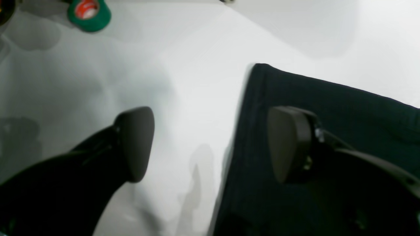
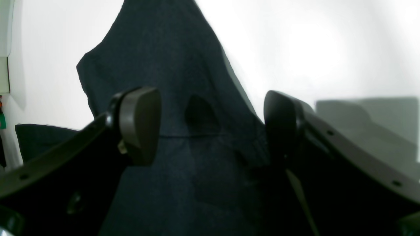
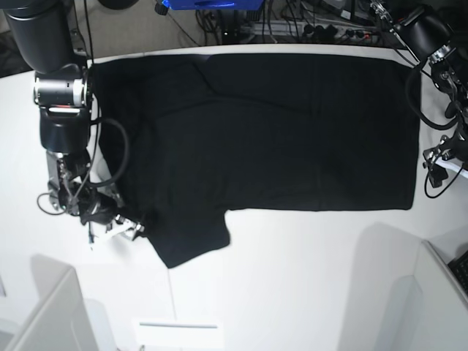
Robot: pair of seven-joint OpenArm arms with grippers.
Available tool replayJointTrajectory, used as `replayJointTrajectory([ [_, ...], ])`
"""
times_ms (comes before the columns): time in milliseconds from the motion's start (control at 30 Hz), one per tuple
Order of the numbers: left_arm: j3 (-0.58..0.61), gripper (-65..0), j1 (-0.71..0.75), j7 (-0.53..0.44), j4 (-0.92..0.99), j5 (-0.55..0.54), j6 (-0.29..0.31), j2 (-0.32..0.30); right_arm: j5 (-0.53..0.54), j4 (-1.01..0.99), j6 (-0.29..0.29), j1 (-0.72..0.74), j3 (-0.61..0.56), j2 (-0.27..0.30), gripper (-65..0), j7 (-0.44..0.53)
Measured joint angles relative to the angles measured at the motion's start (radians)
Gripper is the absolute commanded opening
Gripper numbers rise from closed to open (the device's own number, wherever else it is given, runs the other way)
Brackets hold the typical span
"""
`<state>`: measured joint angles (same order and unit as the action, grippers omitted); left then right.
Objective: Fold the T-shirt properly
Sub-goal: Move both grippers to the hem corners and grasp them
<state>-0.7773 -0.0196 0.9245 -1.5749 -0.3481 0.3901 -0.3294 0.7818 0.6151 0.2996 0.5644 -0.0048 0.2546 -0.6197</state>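
Observation:
The black T-shirt (image 3: 270, 131) lies spread flat on the white table (image 3: 307, 292), plain side up, one sleeve (image 3: 190, 238) sticking out toward the front left. My right gripper (image 3: 130, 228) is open at that sleeve's left edge; in the right wrist view (image 2: 210, 127) the dark cloth (image 2: 183, 59) lies under and between the fingers (image 2: 139, 124). My left gripper (image 3: 436, 170) is open at the shirt's right edge. In the left wrist view (image 1: 210, 144) one finger (image 1: 288, 144) is over the cloth (image 1: 344, 108) and the other is over bare table. No print shows.
A green tape roll (image 1: 88, 13) lies on the table beyond the left gripper. White partitions stand at the front left (image 3: 51, 314) and front right (image 3: 439, 292). Cables and equipment (image 3: 292, 22) line the far edge.

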Motion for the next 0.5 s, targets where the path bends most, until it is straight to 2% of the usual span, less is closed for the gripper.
replayJointTrajectory([
  [267, 0.0, -13.7, 0.0, 0.0, 0.0, 0.0, 0.0, 0.001, -0.001, 0.001, 0.0, 0.0, -0.006, 0.0, -19.8, 0.0],
  [333, 0.0, -13.7, 0.0, 0.0, 0.005, 0.0, 0.0, 0.002, 0.002, 0.01, 0.001, 0.0, -0.074, 0.008, -20.0, 0.011],
  [400, 0.0, -13.7, -0.001, 0.0, 0.025, 0.0, 0.0, 0.002, 0.005, 0.013, 0.003, 0.003, -0.122, 0.007, -22.7, 0.022],
  [500, -0.002, -13.7, 0.0, 0.0, 0.051, 0.0, 0.0, 0.002, 0.004, 0.013, 0.007, 0.001, -0.109, -0.004, -27.8, 0.021],
])
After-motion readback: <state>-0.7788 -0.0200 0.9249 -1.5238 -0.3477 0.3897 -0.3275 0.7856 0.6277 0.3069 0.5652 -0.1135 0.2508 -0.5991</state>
